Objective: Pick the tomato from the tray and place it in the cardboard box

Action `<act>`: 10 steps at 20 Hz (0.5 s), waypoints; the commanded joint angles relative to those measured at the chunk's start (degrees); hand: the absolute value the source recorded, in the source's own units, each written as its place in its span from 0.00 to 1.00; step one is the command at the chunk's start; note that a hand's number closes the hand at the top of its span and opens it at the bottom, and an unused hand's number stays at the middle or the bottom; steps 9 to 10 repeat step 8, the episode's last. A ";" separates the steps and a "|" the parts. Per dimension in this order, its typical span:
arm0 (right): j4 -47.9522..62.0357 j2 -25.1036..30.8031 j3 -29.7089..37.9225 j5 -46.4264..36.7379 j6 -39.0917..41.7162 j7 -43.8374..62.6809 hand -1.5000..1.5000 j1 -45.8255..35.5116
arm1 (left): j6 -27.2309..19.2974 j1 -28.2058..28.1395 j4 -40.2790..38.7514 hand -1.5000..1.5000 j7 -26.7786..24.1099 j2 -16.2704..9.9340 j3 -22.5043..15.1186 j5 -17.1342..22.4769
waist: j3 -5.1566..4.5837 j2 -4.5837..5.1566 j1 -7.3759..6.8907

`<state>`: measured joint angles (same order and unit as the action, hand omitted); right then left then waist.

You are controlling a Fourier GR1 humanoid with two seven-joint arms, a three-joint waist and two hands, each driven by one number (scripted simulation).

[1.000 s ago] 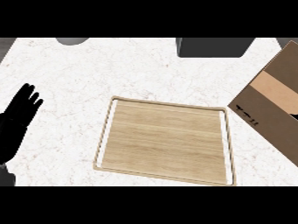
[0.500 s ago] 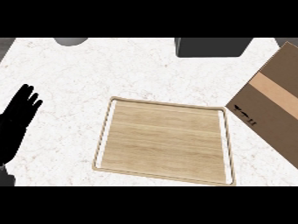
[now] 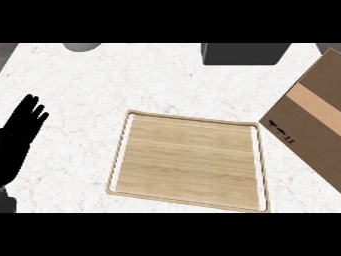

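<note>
- resting at the view's left edge, the left hand (image 3: 14, 137) lies over the white counter (image 3: 129, 80) with fingers straight and slightly spread, holding nothing.
- right hand: not in view; state cannot be told.
- wooden tray (image 3: 190, 159): sits mid-counter; its surface shows bare wood.
- tomato: not visible anywhere, neither on the tray nor on the counter.
- cardboard box (image 3: 322, 117): stands just beside the tray's right edge; its inside is not visible, so whether the tomato is there cannot be confirmed.
- risk: reaching for the tray without a located target could nudge it against the box.
</note>
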<state>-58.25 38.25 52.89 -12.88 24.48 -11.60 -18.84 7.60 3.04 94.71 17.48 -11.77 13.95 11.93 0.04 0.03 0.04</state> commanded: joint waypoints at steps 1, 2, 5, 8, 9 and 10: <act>8.46 4.34 1.54 1.44 3.51 -9.44 0.00 5.00 | 1.18 -6.44 6.18 0.50 -0.21 1.30 -1.03 0.30 | 0.05 -0.03 -0.53; 11.17 6.57 0.59 1.58 3.15 -11.05 0.00 3.49 | -0.29 1.38 -1.30 0.50 0.10 -0.36 0.80 0.06 | 0.02 0.10 -0.13; 11.87 7.38 -0.99 2.07 2.68 -12.03 0.00 4.66 | 1.08 -3.65 6.23 0.50 2.80 0.17 -0.21 1.41 | 0.00 -0.04 -0.35; 21.11 12.93 -2.53 1.09 3.58 -17.32 0.00 2.76 | 0.63 1.98 -1.60 0.50 0.67 -0.51 0.62 0.60 | 0.01 0.09 -0.31; 21.11 12.93 -2.53 1.09 3.58 -17.32 0.00 2.76 | 0.63 1.98 -1.60 0.50 0.67 -0.51 0.62 0.60 | 0.01 0.09 -0.31; 21.11 12.93 -2.53 1.09 3.58 -17.32 0.00 2.76 | 0.63 1.98 -1.60 0.50 0.67 -0.51 0.62 0.60 | 0.01 0.09 -0.31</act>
